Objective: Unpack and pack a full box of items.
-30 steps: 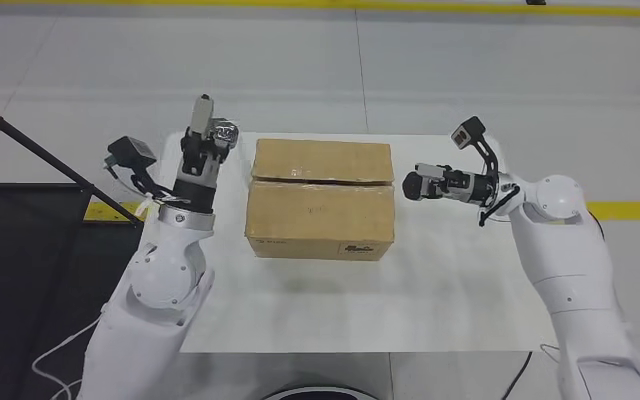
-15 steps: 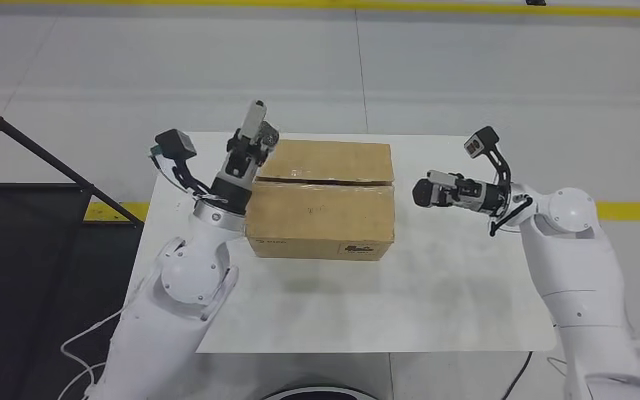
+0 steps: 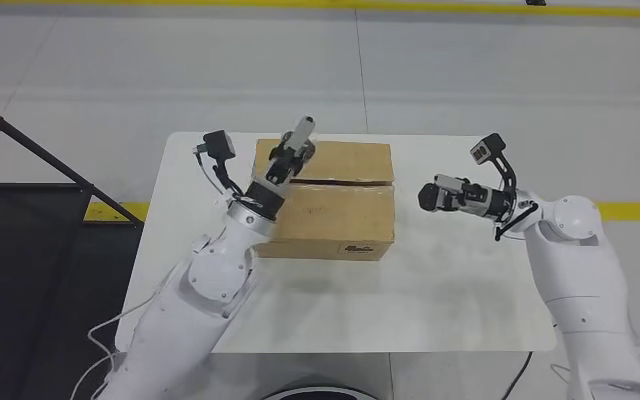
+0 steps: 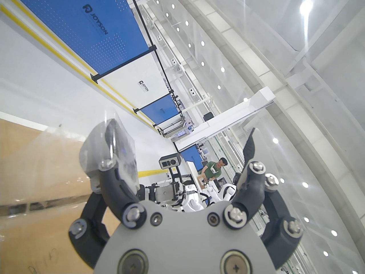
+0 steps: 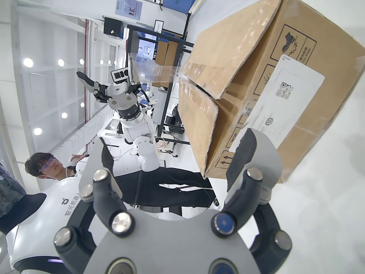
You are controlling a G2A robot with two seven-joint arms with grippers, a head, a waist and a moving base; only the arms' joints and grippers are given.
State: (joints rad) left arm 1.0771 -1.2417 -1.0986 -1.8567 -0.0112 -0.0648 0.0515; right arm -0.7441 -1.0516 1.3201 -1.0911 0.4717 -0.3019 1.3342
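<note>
Nearest us, a white table (image 3: 450, 300) carries one cardboard box (image 3: 320, 215) at its middle, with its long side toward us. Both top flaps lie flat and meet along a seam (image 3: 330, 182), so nothing has come out of the box yet.

The right gripper (image 3: 428, 195) hangs level with the box's right end, near it but apart from it. Its jaws are spread wide with nothing between them. From its wrist view, the flaps at that end gape a little along ragged edges.

Farther back, the left gripper (image 3: 295, 138) is raised above the far left part of the box top, and its jaws are also spread. It clamps nothing, but a strip of clear tape (image 5: 151, 72) clings to one finger (image 4: 114, 143) and stretches down toward the seam. How much of the tape remains stuck along the seam is hard to make out, because the film is nearly invisible against the cardboard. Beyond the table lies a grey floor (image 3: 450, 70).

We judge the step in hand to be unsealing the box, at the very start of unpacking. The next move calls for drawing the tape up and away along the seam until it comes off. The strip then has to be shed from the finger before a flap can be lifted. The right gripper is well placed to steady the box against that pull.
</note>
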